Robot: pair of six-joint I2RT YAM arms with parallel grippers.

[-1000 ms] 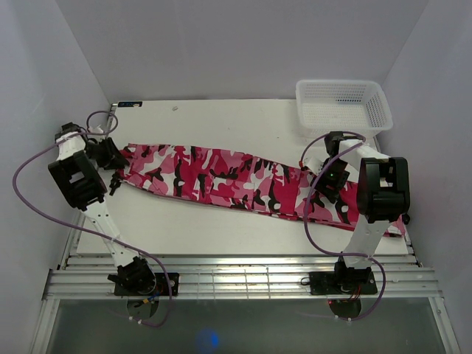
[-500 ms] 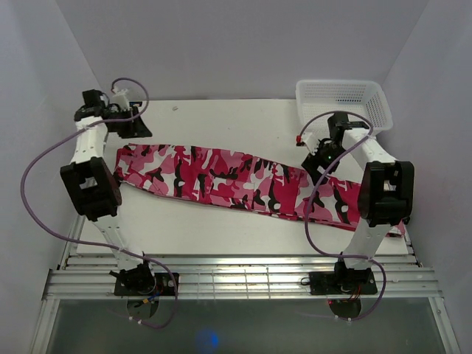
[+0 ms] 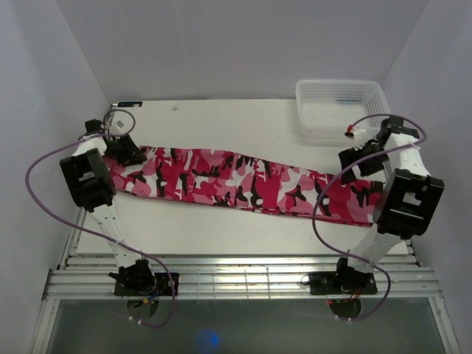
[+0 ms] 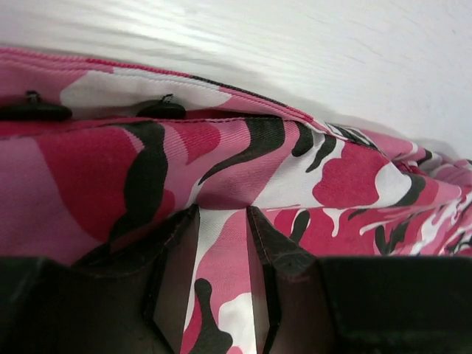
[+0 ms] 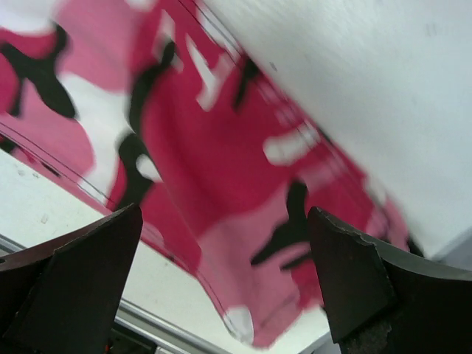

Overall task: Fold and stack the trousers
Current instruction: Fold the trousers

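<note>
The trousers [image 3: 236, 181], in pink, red, white and black camouflage, lie stretched flat across the table from left to right. My left gripper [image 3: 127, 153] is down on their left, waist end. In the left wrist view its fingers [image 4: 177, 273] stand close together with a ridge of the trousers [image 4: 354, 169] pinched between them at the left gripper [image 4: 222, 214]. My right gripper [image 3: 354, 164] hovers over the right, leg end. In the right wrist view the right gripper [image 5: 225, 214] is wide open above the trousers [image 5: 221, 147], and nothing is between its fingers.
A white mesh basket [image 3: 343, 110] stands at the back right corner of the white table [image 3: 221, 122], just behind the right arm. Purple cables loop off both arms. The table's metal rail runs along the near edge.
The left gripper rose to the back, then came down again on the waist end. The right arm swung right and its jaws opened wide. The trousers now lie straighter.
</note>
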